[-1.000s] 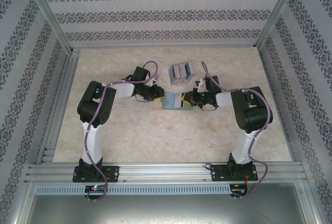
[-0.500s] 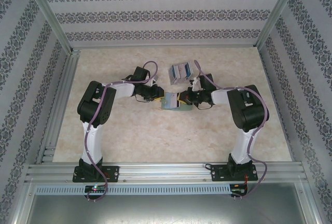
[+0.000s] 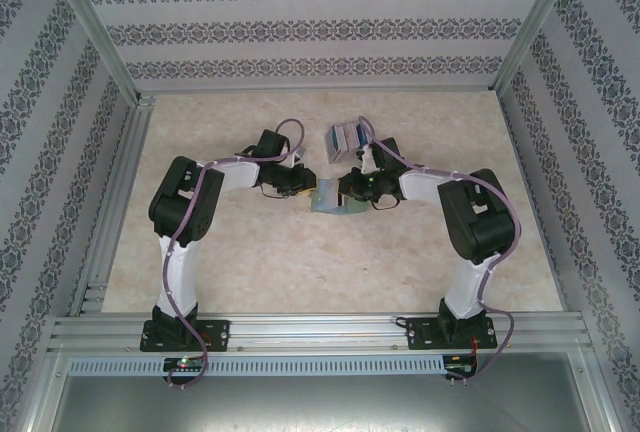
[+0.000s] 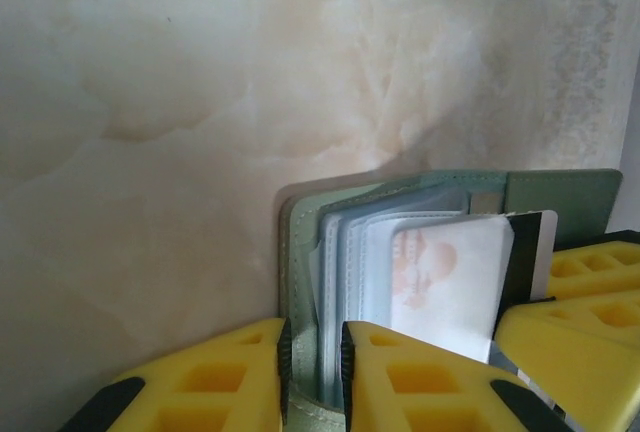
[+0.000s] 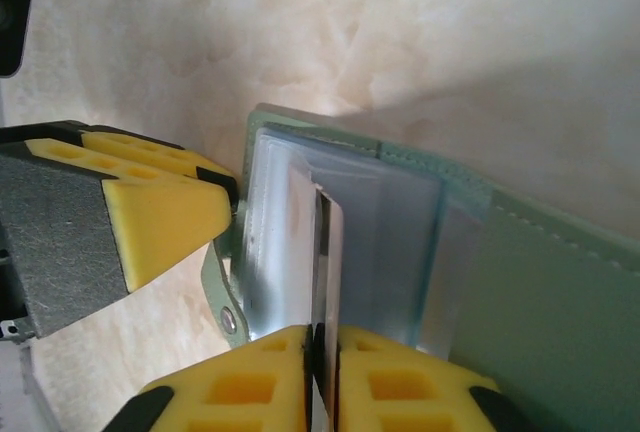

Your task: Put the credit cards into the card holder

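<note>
Left gripper [image 4: 313, 372]: clamped on the card holder [image 4: 560, 202] cover edge.
Right gripper [image 5: 322, 362]: pinching a credit card [image 4: 450, 282] edge-on.
Axis: the card's length runs straight ahead of the right gripper, into the card holder.

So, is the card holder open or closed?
Open: the card holder has its cover spread, clear sleeves exposed, a white card partly inside.

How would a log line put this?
left gripper: clamps card holder | right gripper: pinches white card, partly in sleeve | card bundle: on table
</note>
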